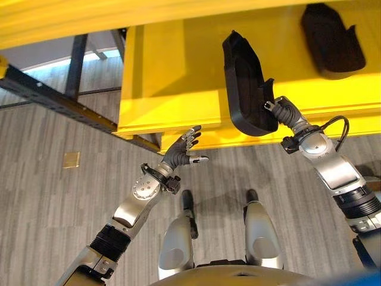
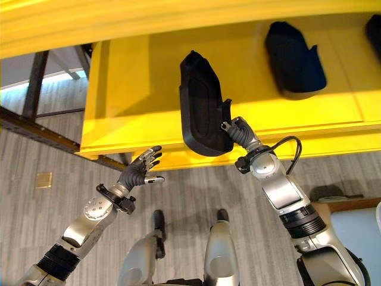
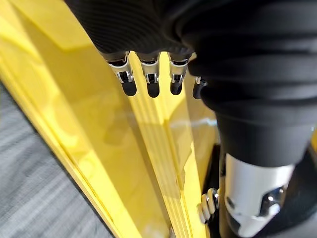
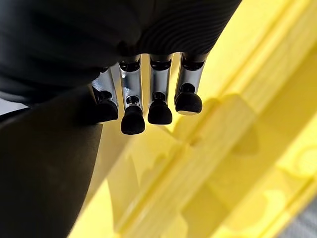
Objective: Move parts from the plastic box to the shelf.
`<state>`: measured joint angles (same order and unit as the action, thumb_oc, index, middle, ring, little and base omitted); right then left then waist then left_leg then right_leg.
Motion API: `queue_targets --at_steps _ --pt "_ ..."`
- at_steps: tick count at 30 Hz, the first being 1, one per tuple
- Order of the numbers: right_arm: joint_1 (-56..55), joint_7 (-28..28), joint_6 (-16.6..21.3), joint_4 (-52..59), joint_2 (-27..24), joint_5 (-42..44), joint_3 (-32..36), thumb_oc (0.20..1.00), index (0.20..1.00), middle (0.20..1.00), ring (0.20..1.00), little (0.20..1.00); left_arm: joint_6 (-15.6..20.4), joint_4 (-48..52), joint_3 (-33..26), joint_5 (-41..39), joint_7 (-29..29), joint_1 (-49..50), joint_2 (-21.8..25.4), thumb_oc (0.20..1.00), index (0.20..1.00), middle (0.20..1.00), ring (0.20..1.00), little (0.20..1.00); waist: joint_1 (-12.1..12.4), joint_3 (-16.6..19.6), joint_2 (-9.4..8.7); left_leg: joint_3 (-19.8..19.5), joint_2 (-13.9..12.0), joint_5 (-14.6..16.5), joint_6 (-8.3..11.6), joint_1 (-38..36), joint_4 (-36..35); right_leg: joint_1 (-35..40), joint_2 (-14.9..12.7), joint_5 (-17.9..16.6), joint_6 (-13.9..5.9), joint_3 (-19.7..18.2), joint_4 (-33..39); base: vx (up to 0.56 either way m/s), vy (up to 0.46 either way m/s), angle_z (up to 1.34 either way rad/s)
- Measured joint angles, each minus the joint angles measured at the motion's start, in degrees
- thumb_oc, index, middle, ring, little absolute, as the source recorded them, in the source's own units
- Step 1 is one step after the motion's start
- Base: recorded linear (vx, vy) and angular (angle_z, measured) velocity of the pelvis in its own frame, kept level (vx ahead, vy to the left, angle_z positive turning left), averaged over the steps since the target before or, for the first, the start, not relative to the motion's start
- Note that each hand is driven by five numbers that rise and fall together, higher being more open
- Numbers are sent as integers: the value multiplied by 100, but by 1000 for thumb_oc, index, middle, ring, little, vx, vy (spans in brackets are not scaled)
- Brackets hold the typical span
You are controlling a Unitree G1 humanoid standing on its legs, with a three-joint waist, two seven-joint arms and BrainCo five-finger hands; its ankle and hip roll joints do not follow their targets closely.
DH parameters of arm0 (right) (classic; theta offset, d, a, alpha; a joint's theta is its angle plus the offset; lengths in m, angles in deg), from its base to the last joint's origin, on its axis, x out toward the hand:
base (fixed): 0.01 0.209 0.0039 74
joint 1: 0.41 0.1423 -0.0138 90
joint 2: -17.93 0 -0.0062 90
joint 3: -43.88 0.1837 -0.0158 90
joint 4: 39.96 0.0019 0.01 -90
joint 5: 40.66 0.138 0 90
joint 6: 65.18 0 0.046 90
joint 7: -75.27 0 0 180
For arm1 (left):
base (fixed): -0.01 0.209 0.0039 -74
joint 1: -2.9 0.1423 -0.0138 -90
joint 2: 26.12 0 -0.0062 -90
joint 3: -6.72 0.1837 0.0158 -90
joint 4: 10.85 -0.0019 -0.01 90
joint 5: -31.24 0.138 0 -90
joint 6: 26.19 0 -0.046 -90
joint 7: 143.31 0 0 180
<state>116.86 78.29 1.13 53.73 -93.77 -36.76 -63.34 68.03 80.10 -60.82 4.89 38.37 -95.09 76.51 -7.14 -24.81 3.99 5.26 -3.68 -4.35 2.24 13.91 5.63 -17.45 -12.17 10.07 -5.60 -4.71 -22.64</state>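
Nearest the robot, the left hand (image 1: pixel 181 152) hung free over the grey plank floor (image 1: pixel 47 196), just in front of the shelf's front edge, its fingers (image 3: pixel 150 84) relaxed and spread with the thumb held apart, holding nothing and touching nothing. To the right and a little farther out, the right hand (image 2: pixel 238 132) reached up to the front lip of the yellow shelf (image 1: pixel 172 77) and gripped the near end of a black part (image 2: pixel 202 113), a long moulded piece with a raised rim. Its fingers (image 4: pixel 148 106) were curled against the part's dark surface, as the right wrist view showed them pressed beside it. The part was tilted above the shelf board with its near end overhanging the front edge, where the hand held it, and its far end pointing deeper in. Farther back on the same board, well apart to the right, a second black part (image 2: pixel 294 56) of like shape rested flat. On the far left, beyond the shelf's end, a dark metal frame (image 1: pixel 53 98) ran across the floor, and a small brass plate (image 1: pixel 71 159) sat set into the planks.
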Motion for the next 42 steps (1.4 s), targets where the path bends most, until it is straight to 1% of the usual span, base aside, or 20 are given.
queue_targets --at_steps 3,5,7,8,9,10,11,14,15,16,17,18,20,22,27,31,37,39,41,42 --pt "7 1 -179 162 2 -5 17 200 200 200 200 200 89 13 9 2 -212 -7 12 1000 1000 1000 1000 1000 52 -153 24 27 14 -108 -101 141 -69 -146 22 -72 -136 -74 19 -36 33 10" --pt "14 54 -289 201 1 -2 29 200 200 200 200 200 124 108 18 0 -348 3 7 1000 1000 1000 1000 1000 50 -346 28 -9 -47 -147 -76 155 -62 -178 83 -66 -268 -64 -29 -29 -8 -1" --pt "14 127 -306 216 1 -4 34 200 200 200 200 200 134 207 18 -1 -398 38 -7 1000 1000 1000 1000 1000 31 -392 28 -11 -147 -165 -53 227 -48 -271 219 -70 -266 -51 -70 -56 -23 -7" --pt "28 185 -306 220 1 -4 54 200 200 200 200 200 171 256 20 0 -421 37 -25 1000 1000 1000 1000 1000 20 -407 30 -25 -209 -202 0 271 -32 -328 270 -81 -264 -4 -125 -45 -26 -1" --pt "33 225 -307 221 -6 -2 102 200 200 200 200 200 180 268 25 -17 -424 48 -55 1000 1000 1000 1000 1000 -2 -440 45 -63 -245 -233 50 298 -21 -352 305 -74 -244 43 -189 -56 -33 3" --pt "126 371 -369 216 -108 4 132 200 200 200 200 200 282 388 28 -241 -456 -41 -135 1000 1000 1000 1000 1000 0 -536 37 -114 -328 -229 85 395 109 -447 380 -26 -169 90 -347 -86 -63 5" --pt "156 407 -405 213 -148 4 133 200 200 200 200 200 294 480 27 -271 -455 -43 -137 1000 1000 1000 1000 1000 3 -547 38 -116 -348 -227 85 444 165 -484 402 -11 -143 101 -388 -96 -88 1" --pt "383 575 -439 159 -143 26 141 200 200 200 200 200 261 683 -54 -383 -452 -253 -139 1000 1000 1000 1000 1000 61 -613 -47 -112 -467 -162 166 759 554 -820 478 136 5 217 -858 -72 -94 9" --pt "443 623 -438 133 -163 31 144 200 200 200 200 200 221 688 -37 -375 -448 -250 -124 1000 1000 1000 1000 1000 62 -634 -73 -106 -485 -143 180 779 600 -859 489 171 28 219 -943 9 -81 -2" --pt "496 631 -441 133 -203 30 195 200 200 200 200 200 147 714 -21 -373 -451 -241 -88 1000 1000 1000 1000 1000 63 -646 -95 -112 -520 -9 272 908 818 -975 498 308 89 222 -1141 52 -74 1" --pt "500 644 -458 117 -203 30 316 200 200 200 200 200 27 715 -6 -376 -454 -223 -54 1000 1000 1000 1000 1000 59 -679 -117 -131 -539 44 276 973 962 -1036 509 370 141 219 -1276 51 -58 1" --pt "512 681 -473 25 -241 -26 434 200 200 200 200 200 -59 715 -4 -376 -448 -155 -54 1000 1000 1000 1000 1000 46 -680 -118 -133 -576 64 299 973 949 -1037 540 364 156 232 -1271 55 -51 -3" --pt "601 660 -486 -303 -545 -250 586 200 200 200 200 200 -118 715 9 -367 -416 -90 -55 1000 1000 1000 1000 1000 45 -682 -120 -123 -619 52 282 959 857 -1029 590 334 149 234 -1195 62 -45 -7" --pt "689 607 -513 -593 -847 -629 600 200 200 200 200 200 -121 714 9 -369 -416 -9 -41 1000 1000 1000 1000 1000 67 -684 -124 -113 -619 12 229 925 845 -1001 587 290 150 245 -1171 100 -76 -2" --pt "1420 646 -401 -1465 -894 -971 473 200 200 200 200 200 -135 537 87 -372 -262 -252 -4 1000 1000 1000 1000 1000 210 -689 -132 -208 -625 -12 266 950 878 -988 582 339 137 341 -1235 71 -59 7" --pt "1569 742 -186 -1468 -990 -982 317 200 200 200 200 200 -155 395 240 -382 -151 -247 11 1000 1000 1000 1000 1000 230 -689 -130 -265 -616 -29 294 1018 865 -1007 566 345 144 406 -1223 46 -11 9" --pt "1586 793 -62 -1485 -1006 -972 87 200 200 200 200 200 -151 381 366 -388 -131 -327 117 1000 1000 1000 1000 1000 351 -690 -124 -287 -587 -39 280 1136 837 -1125 545 352 141 410 -1235 59 46 4" --pt "1586 782 9 -1494 -1006 -965 9 200 200 200 200 200 -148 376 428 -388 -122 -325 119 1000 1000 1000 1000 1000 348 -691 -121 -287 -531 -49 285 1134 814 -1127 487 344 126 407 -1225 125 206 4" --pt "1595 777 84 -1482 -1002 -978 -100 200 200 200 200 200 -130 306 526 -388 -99 -381 106 1000 1000 1000 1000 1000 321 -691 -120 -275 -447 -68 270 1108 754 -1084 377 306 68 407 -1131 121 199 4" --pt "1628 774 84 -1485 -994 -974 -150 200 200 200 200 200 -128 279 537 -388 -95 -401 105 1000 1000 1000 1000 1000 322 -690 -119 -272 -425 -70 259 1100 760 -1045 380 279 39 395 -1087 64 116 6"
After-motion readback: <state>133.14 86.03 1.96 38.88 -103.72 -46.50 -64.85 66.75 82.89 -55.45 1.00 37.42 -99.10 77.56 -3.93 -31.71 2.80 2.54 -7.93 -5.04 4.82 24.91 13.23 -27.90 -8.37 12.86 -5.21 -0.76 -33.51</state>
